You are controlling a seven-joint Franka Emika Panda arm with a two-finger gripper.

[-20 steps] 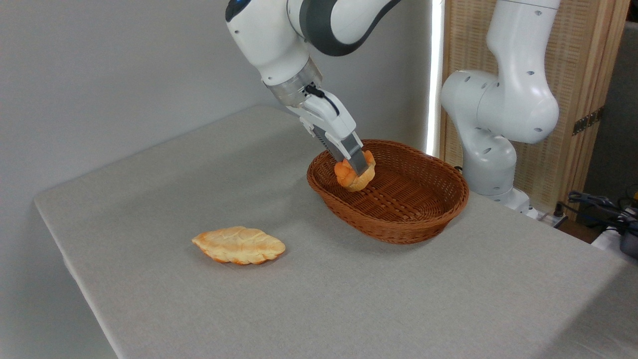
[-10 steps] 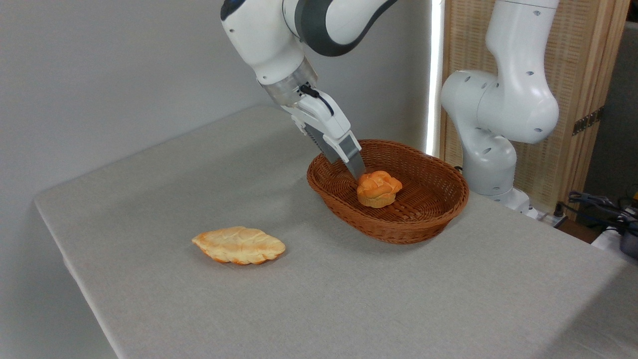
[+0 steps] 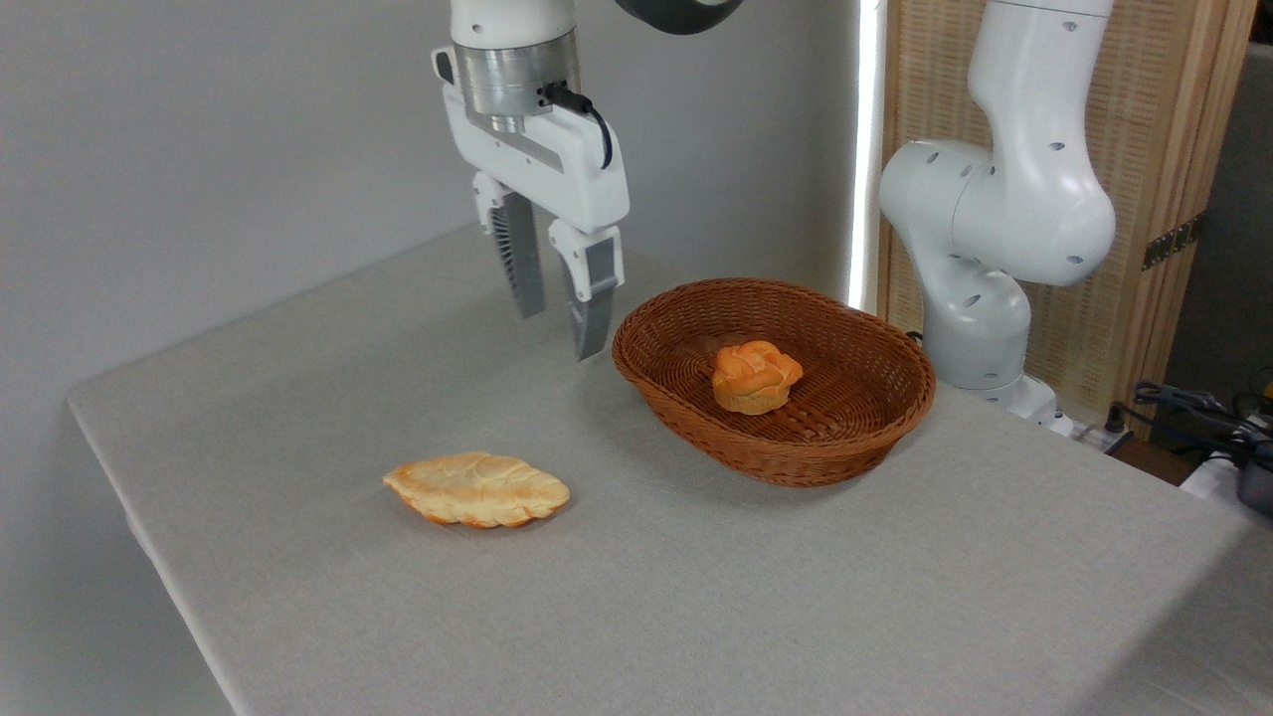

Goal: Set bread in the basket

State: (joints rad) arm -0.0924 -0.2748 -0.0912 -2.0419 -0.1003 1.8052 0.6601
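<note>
Bun point(image 3: 755, 376) sits in the basket point(image 3: 875, 423), near its middle. Gripper point(image 3: 558, 336) hangs left of the basket above the table point(image 3: 895, 587), jaws apart, empty. Flat pastry point(image 3: 476, 489) lies nearer, left.

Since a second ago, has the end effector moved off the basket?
Yes. The end effector has pulled up and left, clear of the basket rim; it now hangs open above the table. The bread lies inside the basket.

Robot lab, table-mounted arm point(image 3: 1004, 209), grey covered table point(image 3: 696, 577), cables point(image 3: 1183, 408)
</note>
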